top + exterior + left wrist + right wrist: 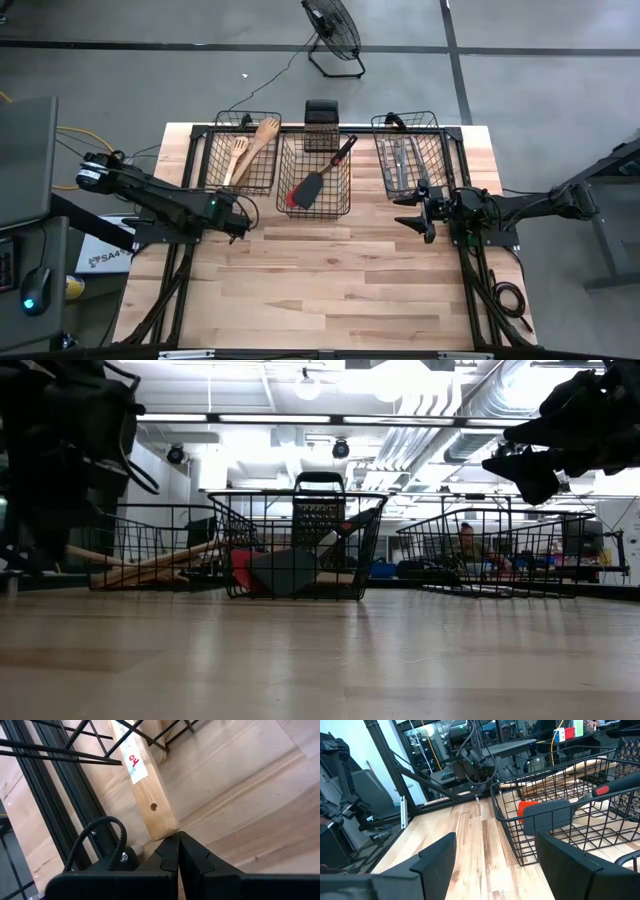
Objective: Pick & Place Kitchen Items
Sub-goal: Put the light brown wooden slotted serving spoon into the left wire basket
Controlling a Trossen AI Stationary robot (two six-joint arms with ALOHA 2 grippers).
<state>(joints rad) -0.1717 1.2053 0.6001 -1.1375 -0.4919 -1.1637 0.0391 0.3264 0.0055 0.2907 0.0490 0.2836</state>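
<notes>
We note the left tool (243,222) low over the counter (330,290), just in front of the left basket (243,150); its fingers (170,857) are pressed together on nothing. In its wrist view the tips sit right at the end of a pale wooden handle (145,780) that pokes out under the basket's wire, with a white label marked in red; contact we cannot confirm.

Left basket: we count the wooden utensils (250,148), a fork-like spatula and a spoon, lying slantwise inside, handles toward the counter's front.

Centre basket (315,175): a black spatula (308,190) with a red one under it, handle with red tip leaning up on the far right corner. A black grater (321,125) stands in the back of this basket.

Right basket (410,152): silver metal cutlery (398,160) lies lengthwise in it.

Right tool (425,212): held above the counter in front of the right basket, pointing toward the centre, fingers (437,855) spread, carrying nothing. Its wrist view looks across at the centre basket.

Off the counter we see a floor fan (332,30) behind it; a person (465,543) sits far back in the room.
</notes>
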